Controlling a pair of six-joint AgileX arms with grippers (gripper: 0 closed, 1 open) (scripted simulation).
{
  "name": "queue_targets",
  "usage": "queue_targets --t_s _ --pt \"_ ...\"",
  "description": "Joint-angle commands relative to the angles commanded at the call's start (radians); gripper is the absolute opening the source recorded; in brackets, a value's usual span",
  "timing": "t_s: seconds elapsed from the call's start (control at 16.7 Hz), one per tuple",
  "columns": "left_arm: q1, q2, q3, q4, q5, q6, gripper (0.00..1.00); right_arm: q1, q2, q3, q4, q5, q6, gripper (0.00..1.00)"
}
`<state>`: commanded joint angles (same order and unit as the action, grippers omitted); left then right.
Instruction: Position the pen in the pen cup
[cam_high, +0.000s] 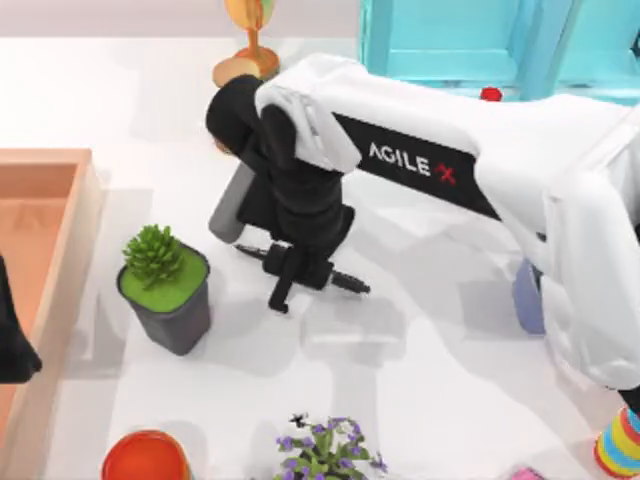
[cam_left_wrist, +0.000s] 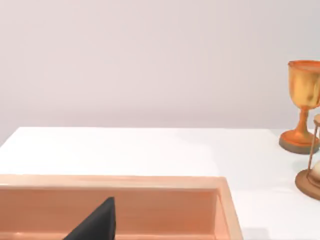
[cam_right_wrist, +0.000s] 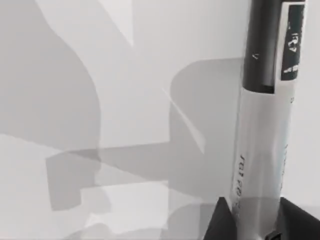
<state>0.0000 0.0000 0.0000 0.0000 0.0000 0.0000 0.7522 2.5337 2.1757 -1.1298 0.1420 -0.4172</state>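
- Pen — lies in the middle of the desk, and the right wrist view has it running between two dark fingertips of the right end effector, its white-grey printed section at the pads and the black section beyond.
- The right end effector sits over the pen's middle in the top view, with the pen's ends poking out either side; fingers are narrowed onto the barrel, so I judge it held. Whether the pen rests on the desk or is just clear of it I cannot tell.
- Step in hand, by my reading: the grasp — the carry to the cup is not yet made.
- Pen cup: a periwinkle-blue edge of it shows at the right of the desk, partly behind the white right arm, well apart from the pen.
- Next move calls for a clean lift, a swing of the pen towards upright, and travel to the right until it hangs over the cup's mouth before release; the grip should not slip along the barrel during the tilt.
- A plant pot stands near the pen on the left, away from the likely path.
- Left end effector is parked over the wooden tray at the far left; I cannot tell its finger state.
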Motion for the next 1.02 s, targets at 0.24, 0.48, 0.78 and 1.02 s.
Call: queue_targets --t_s 0.24,0.48,0.78,1.02 --pt "0.000 0.000 0.000 0.000 0.000 0.000 1.00 0.000 -0.139 -0.025 -0.153 0.036 0.085 0.00" --pt "0.000 0.000 0.000 0.000 0.000 0.000 1.00 0.024 -0.321 -0.094 -0.324 0.062 0.192 0.00" --pt "0.000 0.000 0.000 0.000 0.000 0.000 1.00 0.166 -0.425 -0.160 -0.336 0.045 0.234 0.00" --pt "0.000 0.000 0.000 0.000 0.000 0.000 1.00 0.257 -0.453 -0.196 -0.294 0.010 0.246 0.00"
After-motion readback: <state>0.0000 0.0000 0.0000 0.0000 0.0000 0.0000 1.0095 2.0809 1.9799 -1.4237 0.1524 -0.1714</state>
